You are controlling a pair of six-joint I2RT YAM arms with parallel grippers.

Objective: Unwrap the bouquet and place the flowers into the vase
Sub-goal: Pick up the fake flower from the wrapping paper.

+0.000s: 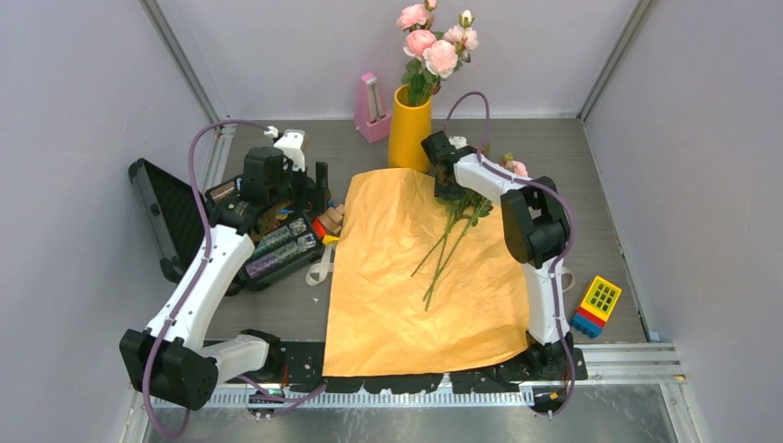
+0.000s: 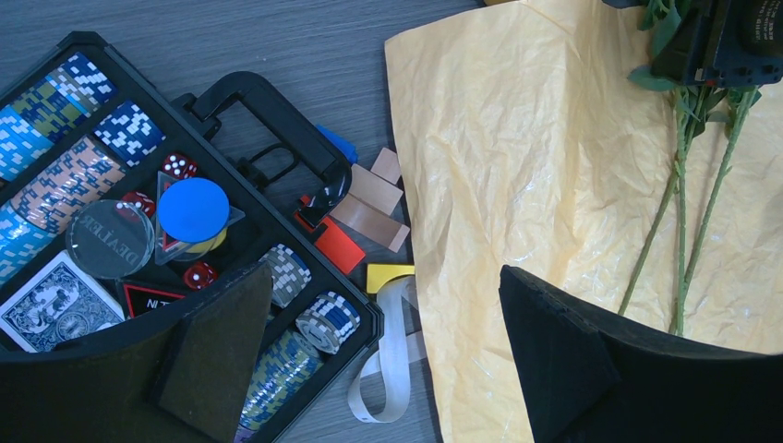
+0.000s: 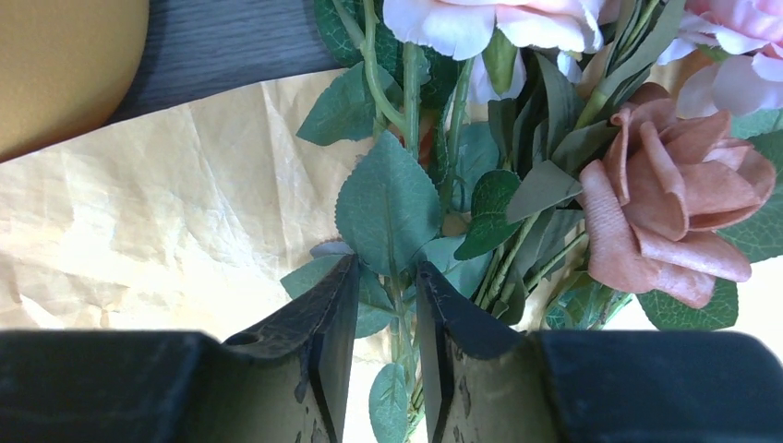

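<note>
Right gripper (image 3: 383,268) first: I'm hanging it low over the far end of the paper (image 1: 397,277), fingers (image 3: 323,314) pulled in narrow on either side of a thin green stem and a big leaf from the flowers (image 3: 674,212). There's a bit of gap showing between the pads, so I honestly can't tell whether I'm pinching that stem or just sitting around it. The heads of that bunch, one brownish and a couple of pale pink, are bunching up just past my fingertips near the paper's far right corner. Their long stems are trailing back across the middle of the sheet towards the near edge.

The paper is lying flat and opened out, crinkled all over.

Left gripper (image 2: 383,277): I'm holding it spread wide with nothing in it, hovering over the paper's left edge. Under it a beige ribbon (image 2: 392,360) is lying looped right beside that edge, and a few small wooden blocks (image 2: 369,208) are sitting just left of the paper too. Further left of the paper, a black case (image 2: 92,41) is lying open with poker chips, dice and a deck of cards inside.

The vase (image 1: 409,129) is standing upright just past the paper's far edge, with pink roses (image 1: 434,46) sticking out of the top. A pink metronome (image 1: 371,109) is standing beyond the far left corner, and a bright toy brick (image 1: 596,305) is lying off the paper's right side.
</note>
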